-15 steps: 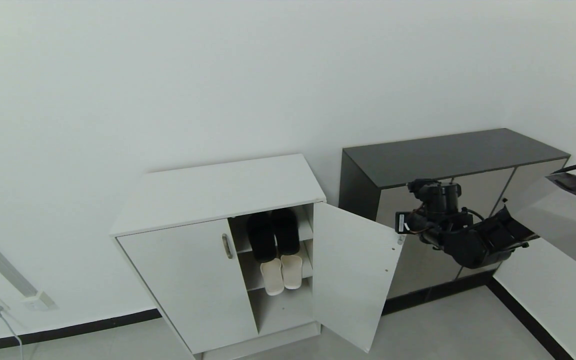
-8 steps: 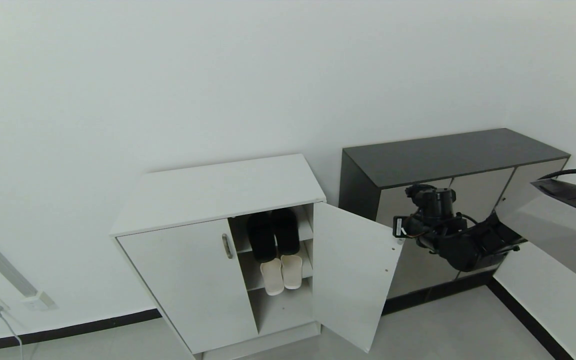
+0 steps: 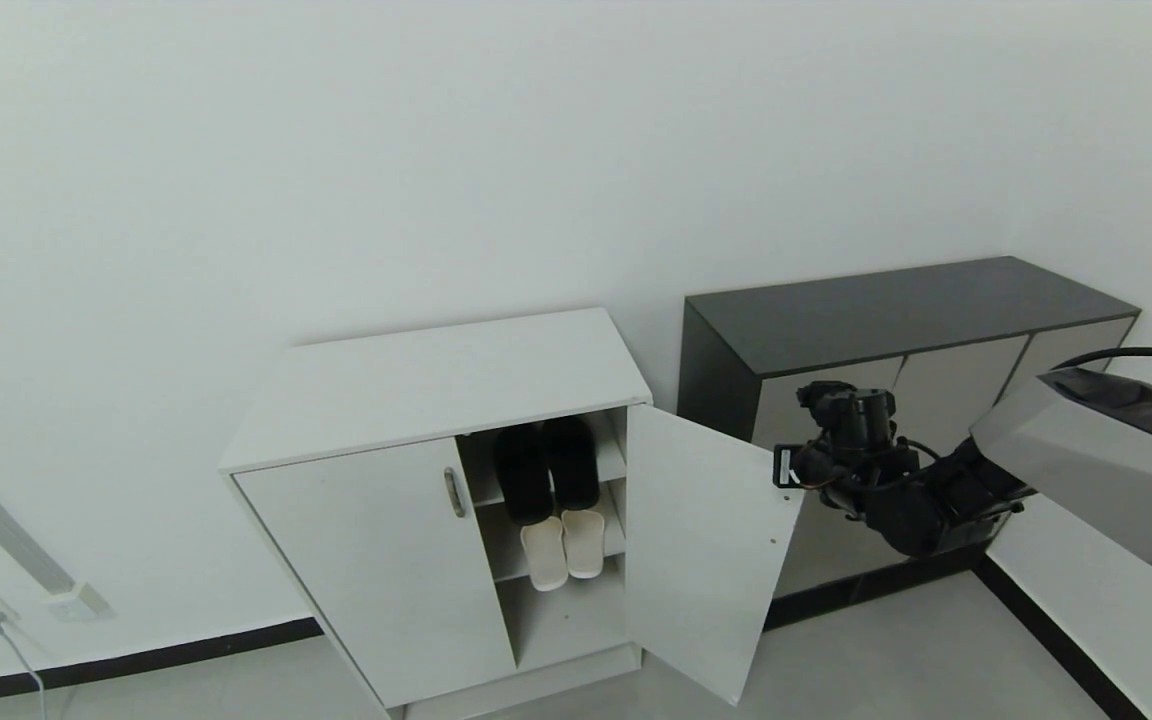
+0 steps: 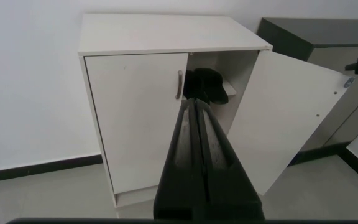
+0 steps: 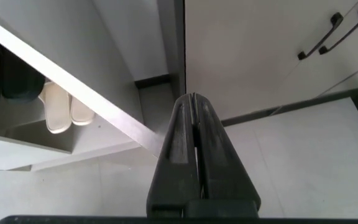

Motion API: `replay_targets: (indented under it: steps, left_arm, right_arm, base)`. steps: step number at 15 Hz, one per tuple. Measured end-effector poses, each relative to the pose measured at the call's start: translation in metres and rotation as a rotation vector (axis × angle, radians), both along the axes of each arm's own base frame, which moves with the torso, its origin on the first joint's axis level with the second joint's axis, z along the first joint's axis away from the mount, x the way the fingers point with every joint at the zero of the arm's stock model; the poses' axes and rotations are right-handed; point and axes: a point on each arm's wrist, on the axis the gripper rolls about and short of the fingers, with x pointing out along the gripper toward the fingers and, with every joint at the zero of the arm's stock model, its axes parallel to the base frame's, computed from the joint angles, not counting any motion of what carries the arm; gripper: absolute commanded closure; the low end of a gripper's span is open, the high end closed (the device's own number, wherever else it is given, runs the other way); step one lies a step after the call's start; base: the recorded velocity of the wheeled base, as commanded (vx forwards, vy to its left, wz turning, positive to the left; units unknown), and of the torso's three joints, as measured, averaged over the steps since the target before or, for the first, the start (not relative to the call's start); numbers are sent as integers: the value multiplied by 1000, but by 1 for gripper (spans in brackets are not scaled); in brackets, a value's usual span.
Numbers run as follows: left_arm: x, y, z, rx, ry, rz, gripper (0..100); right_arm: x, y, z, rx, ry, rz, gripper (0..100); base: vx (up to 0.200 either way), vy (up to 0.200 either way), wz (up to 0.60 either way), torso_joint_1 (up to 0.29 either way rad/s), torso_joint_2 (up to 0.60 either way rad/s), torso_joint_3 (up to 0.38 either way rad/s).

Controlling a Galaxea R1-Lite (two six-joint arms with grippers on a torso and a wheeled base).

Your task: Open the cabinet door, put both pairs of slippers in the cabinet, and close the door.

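White smooth-laminate box cabinet (image 3: 436, 385): left door shut, with a slim curved metal handle (image 3: 454, 492); flat right door (image 3: 706, 540) swung wide open.
Pair of black matte rounded slippers (image 3: 546, 465) on the top shelf.
Pair of cream smooth slippers (image 3: 563, 545) on the middle shelf.
Right gripper (image 5: 193, 99): black tapered fingers pressed together, empty, just beside the door's free edge.
Left gripper (image 4: 194, 102): likewise closed flat, empty, facing the cabinet front.
Dark grey flat-topped sideboard (image 3: 896, 310) alongside.
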Motion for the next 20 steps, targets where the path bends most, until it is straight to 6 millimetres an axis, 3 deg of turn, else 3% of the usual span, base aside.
replay_targets:
  steps: [3, 9, 11, 14, 20]
  left_arm:
    - [0, 0, 0, 0, 0, 0, 100]
    - [0, 0, 0, 0, 0, 1, 100]
    - [0, 0, 0, 0, 0, 1, 100]
    - [0, 0, 0, 0, 0, 0, 100]
    - [0, 0, 0, 0, 0, 0, 100]
  right_arm:
    - [-18, 17, 2, -5, 22, 49, 100]
    - [-78, 80, 12, 9, -7, 221, 100]
    - [-92, 89, 16, 10, -19, 256, 100]
    - [-91, 85, 15, 5, -15, 249, 100]
    - [-88, 92, -11, -22, 36, 258, 100]
  base:
    - [0, 0, 0, 0, 0, 0]
    - [0, 0, 0, 0, 0, 0]
    - [0, 0, 0, 0, 0, 0]
    - [0, 0, 0, 0, 0, 0]
    - [0, 0, 0, 0, 0, 0]
